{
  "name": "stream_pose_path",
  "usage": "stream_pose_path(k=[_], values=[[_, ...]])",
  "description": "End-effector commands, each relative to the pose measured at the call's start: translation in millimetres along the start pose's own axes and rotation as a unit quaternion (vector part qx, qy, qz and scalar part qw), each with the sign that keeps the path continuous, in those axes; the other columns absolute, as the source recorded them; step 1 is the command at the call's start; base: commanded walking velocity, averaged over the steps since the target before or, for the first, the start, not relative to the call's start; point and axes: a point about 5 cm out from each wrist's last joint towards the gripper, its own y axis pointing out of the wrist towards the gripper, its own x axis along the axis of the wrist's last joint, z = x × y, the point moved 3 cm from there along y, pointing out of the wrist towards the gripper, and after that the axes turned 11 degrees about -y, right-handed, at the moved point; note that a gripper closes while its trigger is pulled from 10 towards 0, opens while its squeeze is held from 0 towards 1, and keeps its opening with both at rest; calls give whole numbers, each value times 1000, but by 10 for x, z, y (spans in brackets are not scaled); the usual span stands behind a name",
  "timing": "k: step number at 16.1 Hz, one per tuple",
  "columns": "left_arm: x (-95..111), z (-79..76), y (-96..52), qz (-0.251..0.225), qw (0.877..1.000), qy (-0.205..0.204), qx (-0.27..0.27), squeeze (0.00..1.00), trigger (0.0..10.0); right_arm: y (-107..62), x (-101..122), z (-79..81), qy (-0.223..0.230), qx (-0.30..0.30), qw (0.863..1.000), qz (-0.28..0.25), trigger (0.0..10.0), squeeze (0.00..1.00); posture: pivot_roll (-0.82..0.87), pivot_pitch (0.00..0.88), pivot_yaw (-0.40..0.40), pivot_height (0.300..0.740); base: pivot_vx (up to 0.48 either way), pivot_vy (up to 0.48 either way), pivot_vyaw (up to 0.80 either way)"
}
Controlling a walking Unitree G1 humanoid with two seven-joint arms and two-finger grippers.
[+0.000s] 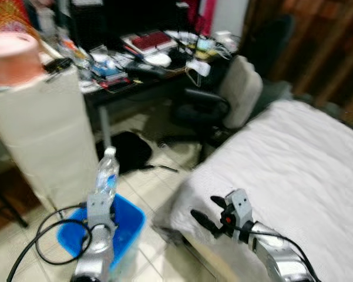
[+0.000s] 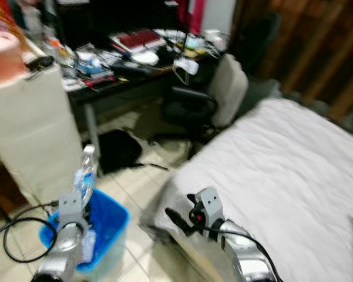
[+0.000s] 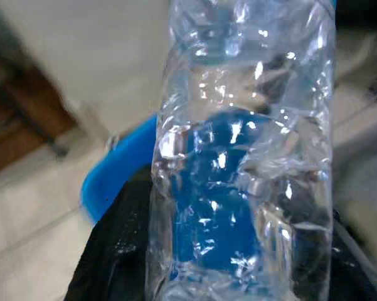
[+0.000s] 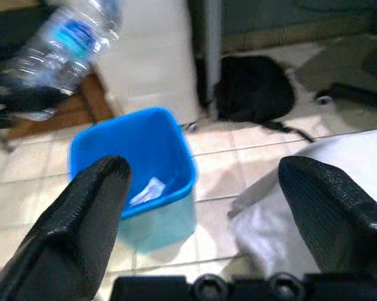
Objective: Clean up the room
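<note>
Both arms reach forward. Beside the bed (image 1: 305, 158), the right gripper (image 1: 208, 216) hovers with fingers spread, empty. Left gripper (image 1: 100, 205) pinches a clear bottle (image 1: 106, 170) upright, directly above the blue bin (image 1: 132, 220).

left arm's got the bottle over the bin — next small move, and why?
Probably open the left gripper and let go. It holds the clear plastic water bottle upright over the blue bin, which already has some scrap inside, so a release should drop it in. The right gripper hangs open by the bed edge, out of the way.
</note>
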Motion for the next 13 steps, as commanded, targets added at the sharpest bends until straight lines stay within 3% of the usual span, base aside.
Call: stream_pose_path(k=[1, 5, 6, 7, 13], values=[[34, 107, 65, 5, 999, -1, 37, 0, 10000, -26, 19, 139, -14, 50, 999, 11, 10000, 0, -77, 272, -173, 740, 0, 0, 0], [87, 329, 147, 11, 997, 12, 74, 0, 10000, 35, 102, 396, -32, 108, 993, 15, 10000, 0, -150, 320, -196, 740, 0, 0, 0], [99, 392, 157, 10, 997, 15, 79, 212, 10000, 22, 167, 422, -19, 107, 994, 6, 10000, 0, -164, 337, -207, 740, 0, 0, 0], [103, 446, 172, 17, 997, 12, 78, 1000, 10000, -30, 195, 446, -6, 106, 994, 4, 10000, 0, -179, 346, -209, 740, 0, 0, 0], [235, 565, 214, 2, 995, 37, 87, 1000, 10000, -255, 118, 495, 20, 86, 996, 21, 10000, 0, -186, 333, -196, 740, 0, 0, 0]])
